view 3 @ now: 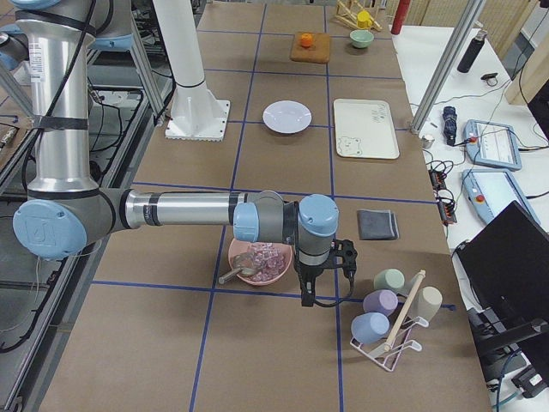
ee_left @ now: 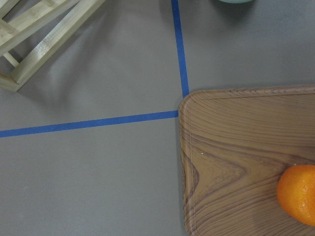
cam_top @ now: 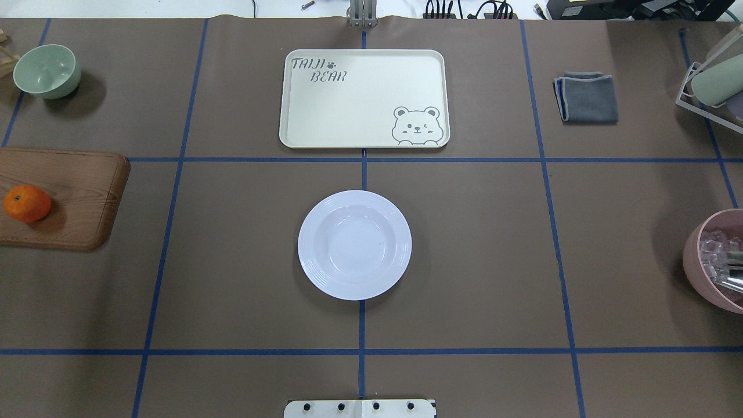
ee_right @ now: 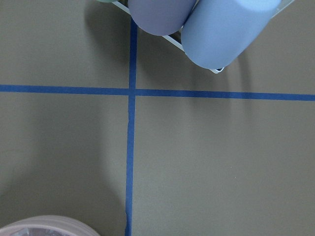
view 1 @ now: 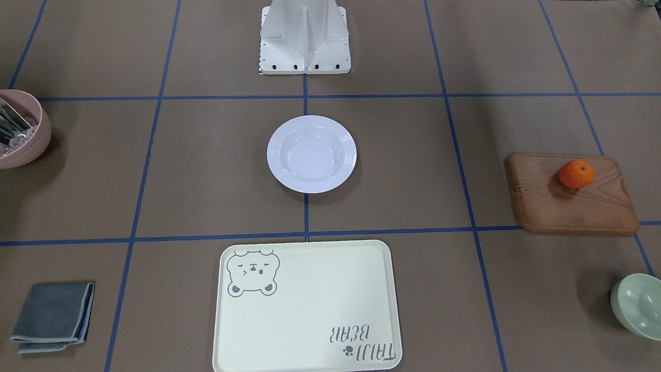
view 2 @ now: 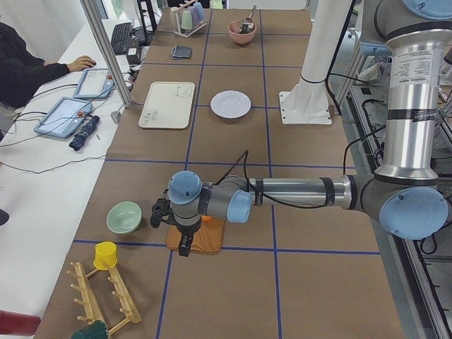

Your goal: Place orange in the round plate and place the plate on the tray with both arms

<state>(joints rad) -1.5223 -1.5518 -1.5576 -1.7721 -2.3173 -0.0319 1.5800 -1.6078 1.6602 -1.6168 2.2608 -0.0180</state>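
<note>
The round plate (cam_top: 354, 244) sits mid-bench (cam_top: 232, 261), the tray (cam_top: 360, 98) beyond it by the far edge. The orange (cam_top: 26, 203) rests on a wooden board (cam_top: 81, 191) at the left edge, with the left pincer (view 2: 184, 247) above that board. The right pincer (view 3: 306, 294) hangs near the right edge. Whether either is released or clenched cannot be told.

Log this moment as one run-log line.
orange: on wooden board; round plate: empty, off tray; left end effector: by board; right end effector: by pink bowl; grips: unreadable
</note>
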